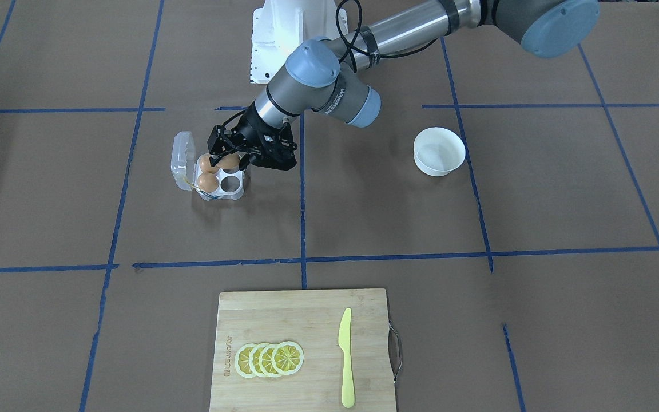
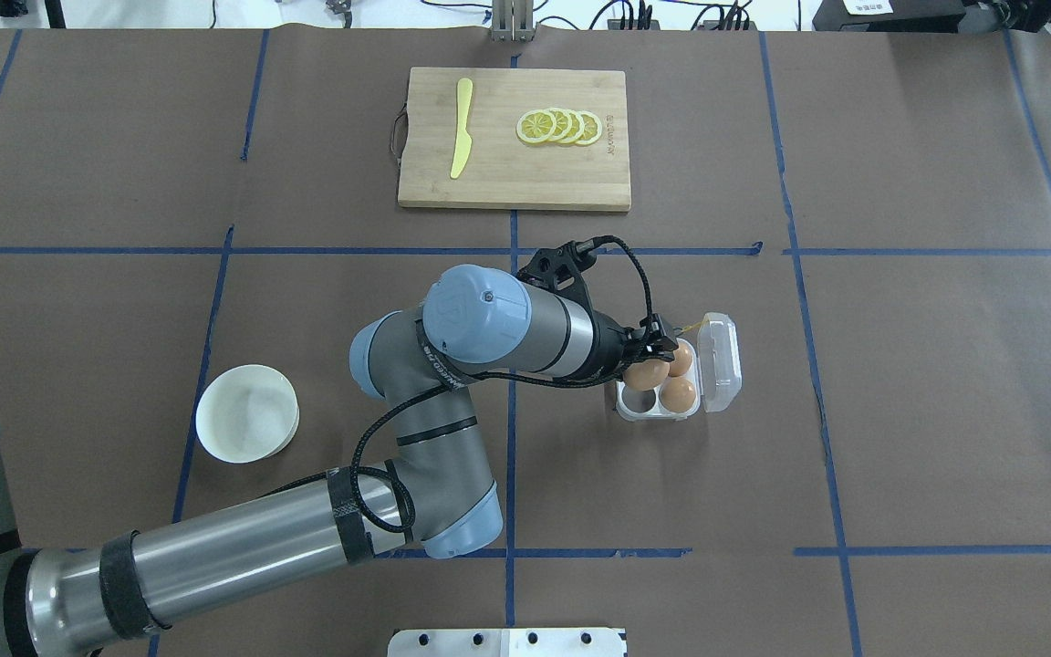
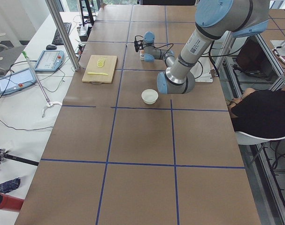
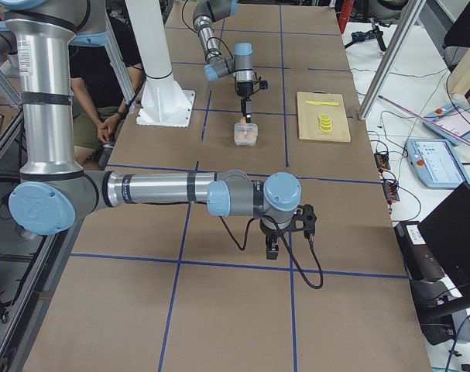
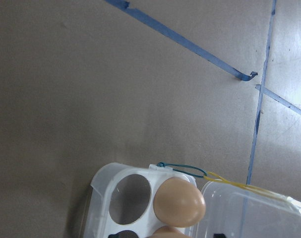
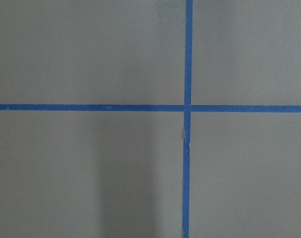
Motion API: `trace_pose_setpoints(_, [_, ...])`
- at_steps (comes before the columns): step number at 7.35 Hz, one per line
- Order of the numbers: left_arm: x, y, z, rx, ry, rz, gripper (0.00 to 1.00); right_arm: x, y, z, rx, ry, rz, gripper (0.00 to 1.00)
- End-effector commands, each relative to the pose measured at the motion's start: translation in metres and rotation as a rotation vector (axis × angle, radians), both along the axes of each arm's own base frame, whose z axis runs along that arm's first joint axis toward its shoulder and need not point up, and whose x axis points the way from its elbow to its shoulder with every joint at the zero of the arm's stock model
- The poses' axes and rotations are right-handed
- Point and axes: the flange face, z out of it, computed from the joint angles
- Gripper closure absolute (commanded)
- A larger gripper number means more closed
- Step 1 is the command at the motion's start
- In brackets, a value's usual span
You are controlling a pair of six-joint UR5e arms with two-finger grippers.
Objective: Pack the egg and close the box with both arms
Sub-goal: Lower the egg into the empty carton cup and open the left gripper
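We are watching the left tool (image 1: pixel 229 155) hanging over the box (image 1: pixel 237 193), its two black fingers drawn in narrowly and pinching the egg (image 1: pixel 228 162) between them. That egg is sitting at the cell on the robot's side of the box; we cannot tell whether it is resting in the cell or just above it. Two other eggs (image 1: pixel 207 182) are lying in the cells along the hinge side, and the empty cell (image 1: pixel 229 183) is showing beside them. The clear lid (image 1: pixel 183 154) is standing open, tilted up on the side away from the left arm.

The box is standing on the table (image 1: pixel 478 229), near its middle. A white bowl (image 1: pixel 438 166) is sitting well apart from it, under the left arm's reach. Across the table, a cutting board (image 1: pixel 284 320) is carrying overlapping lemon slices (image 1: pixel 269 359) and a yellow knife (image 1: pixel 345 357).

The right tool (image 4: pixel 272 249) is hovering low over bare table, well apart from the box; we cannot tell how far its fingers are parted.
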Motion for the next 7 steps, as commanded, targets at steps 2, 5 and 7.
trace_pose_setpoints(2, [-0.003, -0.003, -0.003, 0.004, 0.005, -0.005, 0.00, 0.000, 0.001, 0.002, -0.003, -0.001, -0.001, 0.00])
trace_pose_setpoints(5, [-0.038, -0.047, -0.003, -0.006, -0.007, -0.007, 0.00, 0.000, -0.003, -0.012, 0.019, -0.008, 0.004, 0.00])
trace_pose_setpoints(7, [-0.077, -0.073, -0.011, -0.032, -0.049, 0.017, 0.00, -0.027, -0.011, -0.044, 0.020, -0.022, 0.042, 0.00])
